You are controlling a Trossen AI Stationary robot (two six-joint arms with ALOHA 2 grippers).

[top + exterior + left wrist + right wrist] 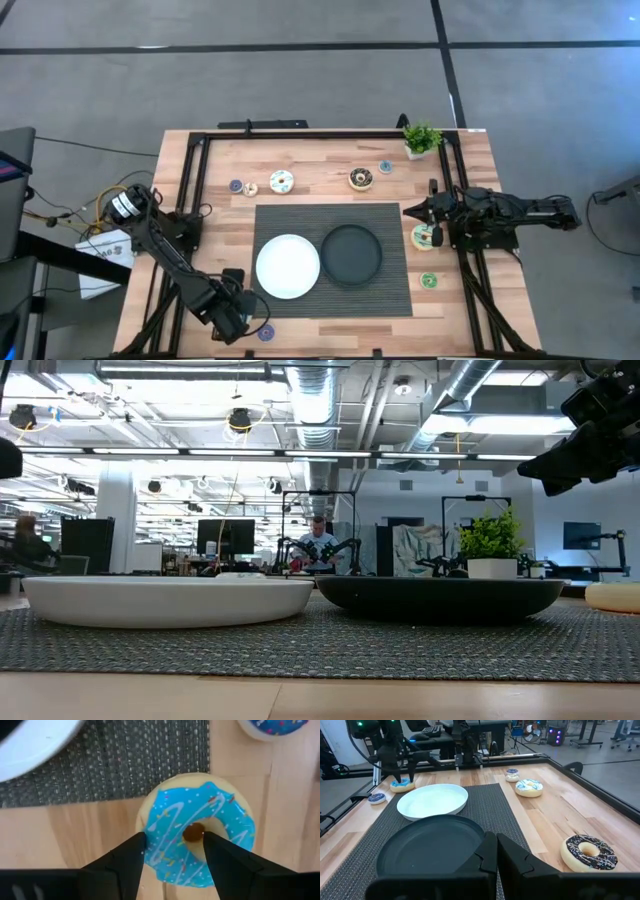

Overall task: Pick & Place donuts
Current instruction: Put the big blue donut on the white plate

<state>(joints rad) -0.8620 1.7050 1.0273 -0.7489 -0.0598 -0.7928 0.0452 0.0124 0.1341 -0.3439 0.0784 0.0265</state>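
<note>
A large blue-iced donut lies on the wood at the table's near left, just off the woven mat; it also shows in the right wrist view. My left gripper is open and points down over it, one finger beside the donut's outer edge and the other by its hole. My right gripper is shut and hovers at the table's right, near the pale green donut. White-iced and chocolate donuts lie beyond the mat. My left gripper comes at the blue donut from above, with its fingers astride one side of the ring. I cannot tell whether the fingertips touch it. The donut lies flat on the table.
The white plate and black plate sit side by side on the mat. Coin-sized donuts lie around: blue beside the left gripper, purple, blue, green. A potted plant stands at the far right corner.
</note>
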